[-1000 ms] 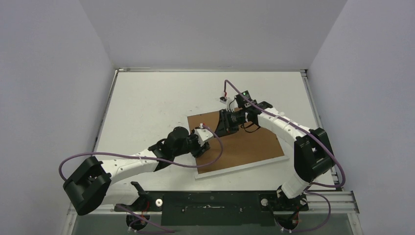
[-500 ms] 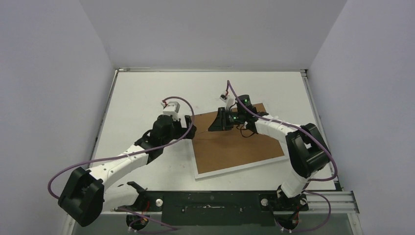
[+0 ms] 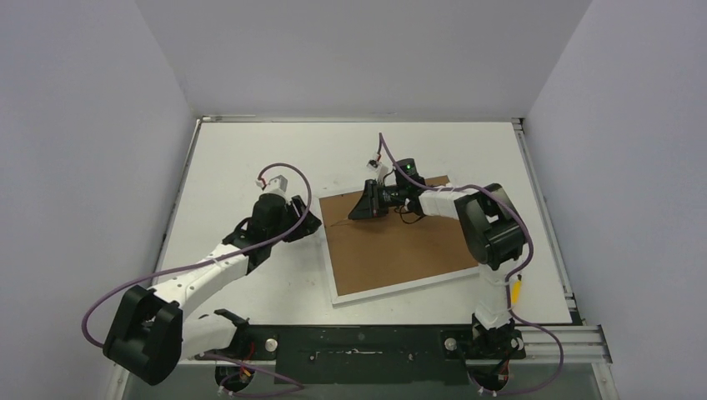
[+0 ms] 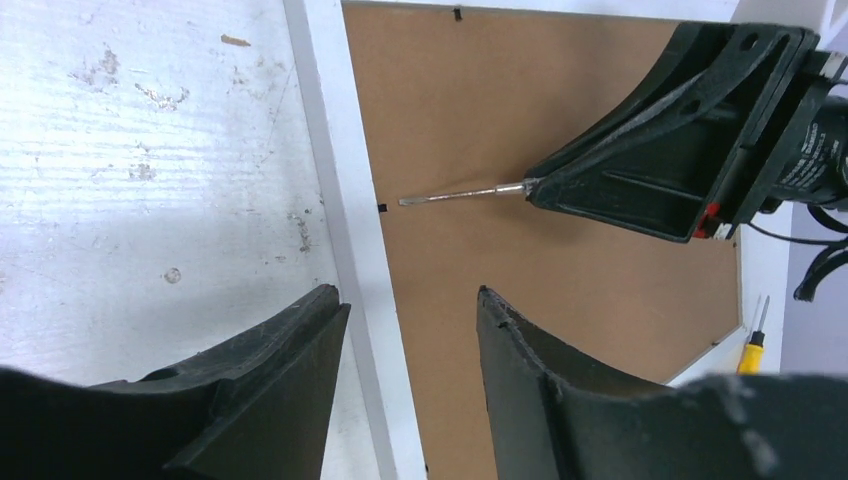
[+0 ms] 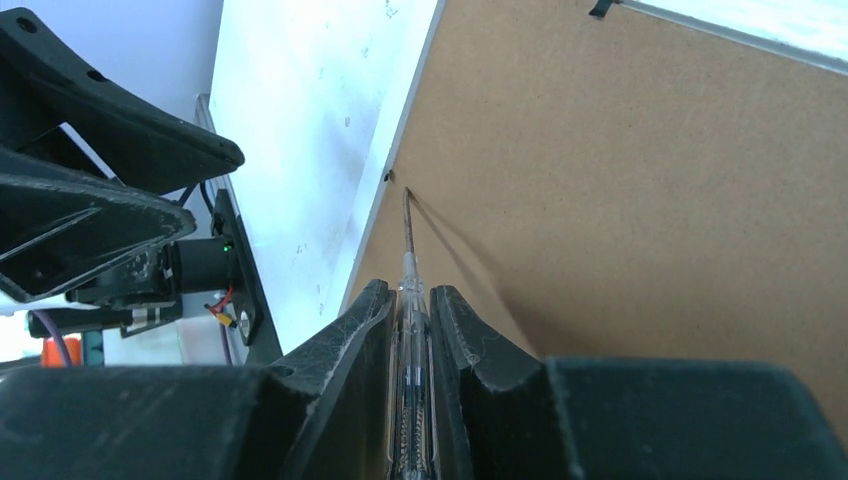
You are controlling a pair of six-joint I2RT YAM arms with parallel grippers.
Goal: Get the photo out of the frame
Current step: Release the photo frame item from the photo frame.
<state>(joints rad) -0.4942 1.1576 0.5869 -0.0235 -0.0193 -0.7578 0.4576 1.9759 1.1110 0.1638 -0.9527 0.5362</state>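
Observation:
The frame (image 3: 402, 286) lies face down, its brown backing board (image 3: 400, 246) up inside the white border (image 4: 350, 200). The photo is hidden under the board. My right gripper (image 3: 358, 208) is shut on a clear-handled screwdriver (image 5: 410, 262). The screwdriver's metal tip (image 4: 420, 199) rests on the board close to a small black tab (image 5: 388, 176) at the left edge. My left gripper (image 4: 408, 296) hangs open above the frame's left border, one finger over the table and the other over the board, with nothing between them.
A yellow-handled screwdriver (image 4: 752, 345) lies on the table past the frame's right side. More black tabs (image 4: 456, 14) sit along the board's edges. White scuffed tabletop (image 3: 250, 167) spreads to the left and behind. Walls enclose the table.
My left arm has pulled off the board to the frame's left edge, and its jaws now stand apart. The right gripper has carried the screwdriver toward the board's left edge.

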